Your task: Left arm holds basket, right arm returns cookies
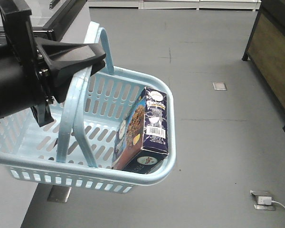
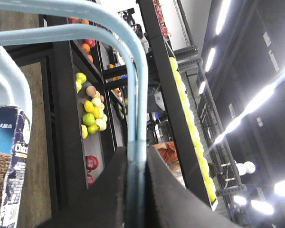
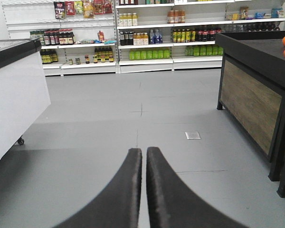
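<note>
Holding the light blue slotted plastic basket (image 1: 167, 160) level by its arched handle (image 1: 68, 116), clamped between the left fingers (image 1: 73, 52), should let the right fingers (image 3: 126, 190), closed on nothing, open and reach the dark navy cardboard cookie box (image 1: 143, 127) leaning inside, centre-right of the front view.

Cookies box (image 2: 7, 161): we read "Choc…", cut off | its barcode (image 1: 155, 130): digits illegible to us | shelf bottles (image 3: 147, 38): labels unreadable

Light blue slotted basket (image 1: 156, 178); dark navy cookies (image 1: 145, 130).
</note>
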You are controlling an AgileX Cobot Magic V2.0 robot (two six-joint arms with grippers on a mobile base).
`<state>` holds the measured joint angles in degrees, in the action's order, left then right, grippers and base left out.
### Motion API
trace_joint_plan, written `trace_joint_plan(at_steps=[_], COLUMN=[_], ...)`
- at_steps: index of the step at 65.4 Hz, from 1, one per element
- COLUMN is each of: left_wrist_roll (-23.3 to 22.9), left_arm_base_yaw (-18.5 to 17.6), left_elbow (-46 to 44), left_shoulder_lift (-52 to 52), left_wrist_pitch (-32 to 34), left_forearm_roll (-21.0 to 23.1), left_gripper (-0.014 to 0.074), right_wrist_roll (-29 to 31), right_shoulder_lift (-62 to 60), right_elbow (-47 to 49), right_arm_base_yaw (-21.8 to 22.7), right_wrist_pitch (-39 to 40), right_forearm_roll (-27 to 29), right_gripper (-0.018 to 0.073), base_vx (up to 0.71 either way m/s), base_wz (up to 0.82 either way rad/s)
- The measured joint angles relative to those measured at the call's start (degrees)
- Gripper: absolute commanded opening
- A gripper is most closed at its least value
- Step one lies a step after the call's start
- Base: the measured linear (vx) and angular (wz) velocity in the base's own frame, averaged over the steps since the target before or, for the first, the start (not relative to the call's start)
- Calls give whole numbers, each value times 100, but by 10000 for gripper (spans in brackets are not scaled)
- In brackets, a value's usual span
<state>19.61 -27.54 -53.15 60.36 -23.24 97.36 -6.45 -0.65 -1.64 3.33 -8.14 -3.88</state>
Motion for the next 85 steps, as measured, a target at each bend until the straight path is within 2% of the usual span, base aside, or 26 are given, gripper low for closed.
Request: trace_joint_plan(at_steps=[21,45,70,85], left_wrist_roll=[-78,-454,-481,-539], left_arm_base_yaw=[-52,-720,-1308,-1516], left_elbow=[0,0,0,0], left_shoulder_lift=[223,681,681,681], left_wrist_pitch=[546,1298,1747,1863], left_forearm_roll=[11,102,158,197], left_gripper=[-5,-5,-5,-5], right_wrist_roll=[0,0,0,0], right_shoulder_lift=[0,0,0,0], right_elbow=[0,0,0,0], right_arm_base_yaw=[0,0,0,0], right_wrist_pitch=[0,0,0,0], right_forearm_roll=[0,0,0,0], right_gripper=[-3,-3,-3,-3], base_vx=[0,0,0,0], base_wz=[0,0,0,0])
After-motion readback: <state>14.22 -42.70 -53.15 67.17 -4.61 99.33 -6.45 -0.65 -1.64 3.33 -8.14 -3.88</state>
